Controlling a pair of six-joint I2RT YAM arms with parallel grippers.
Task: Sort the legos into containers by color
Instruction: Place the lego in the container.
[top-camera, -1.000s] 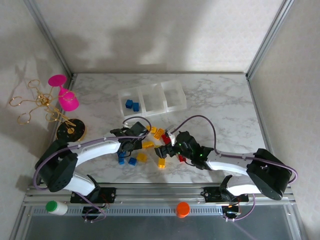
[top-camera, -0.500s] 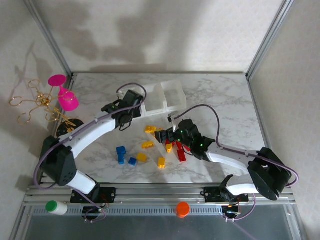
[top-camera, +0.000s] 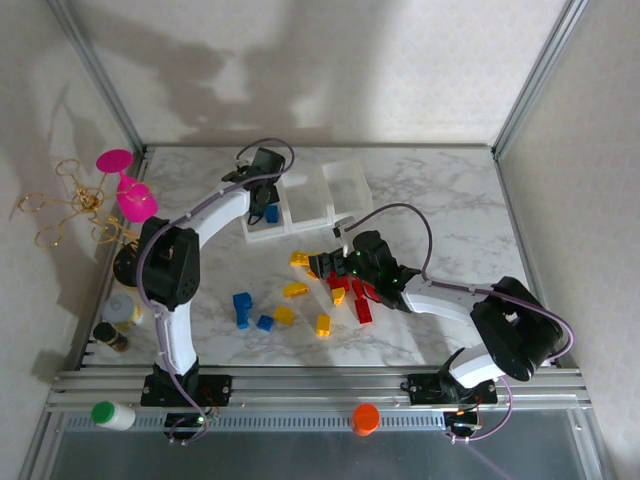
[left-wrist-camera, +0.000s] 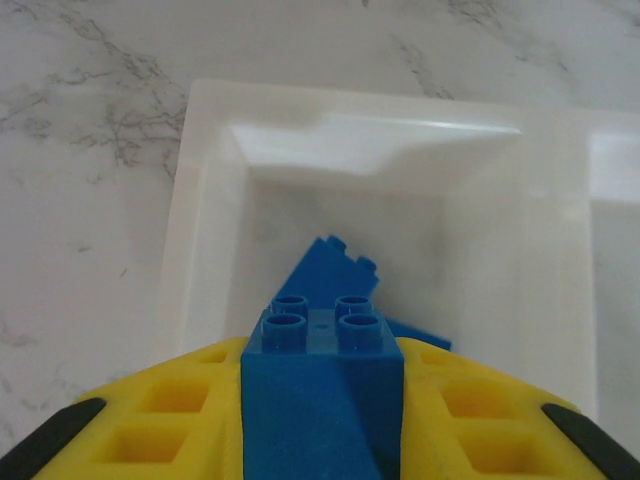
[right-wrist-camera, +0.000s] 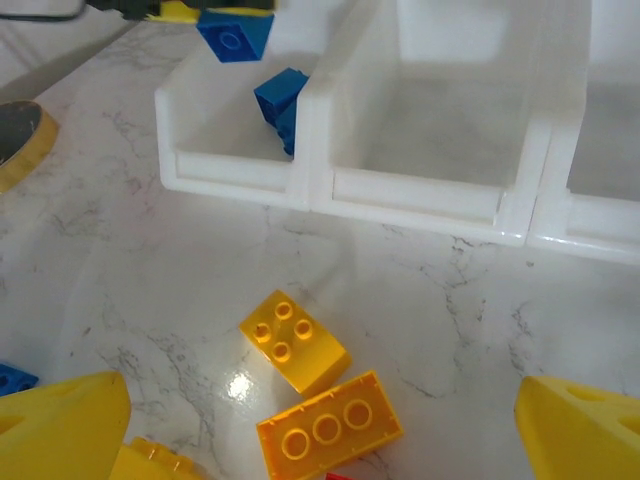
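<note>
1. Left gripper (left-wrist-camera: 320, 410) clamped tight on a blue brick (left-wrist-camera: 320, 345), studs pointing far, hanging right over the left bin (left-wrist-camera: 205, 200).
2. Straight below lie blue bricks (left-wrist-camera: 330, 265) already binned, and nothing blocks the drop.
3. Right gripper (top-camera: 328, 266) gapes wide, empty, over yellow bricks (right-wrist-camera: 293, 340), nearside of the middle bin (right-wrist-camera: 430, 190).

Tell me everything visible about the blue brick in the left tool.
The blue brick is plastic, two-by-two, with four round studs showing at its far end. The left tool is shut on its sides between yellow pads. It hangs above the leftmost container, over other blue bricks lying inside, apart from them.
</note>
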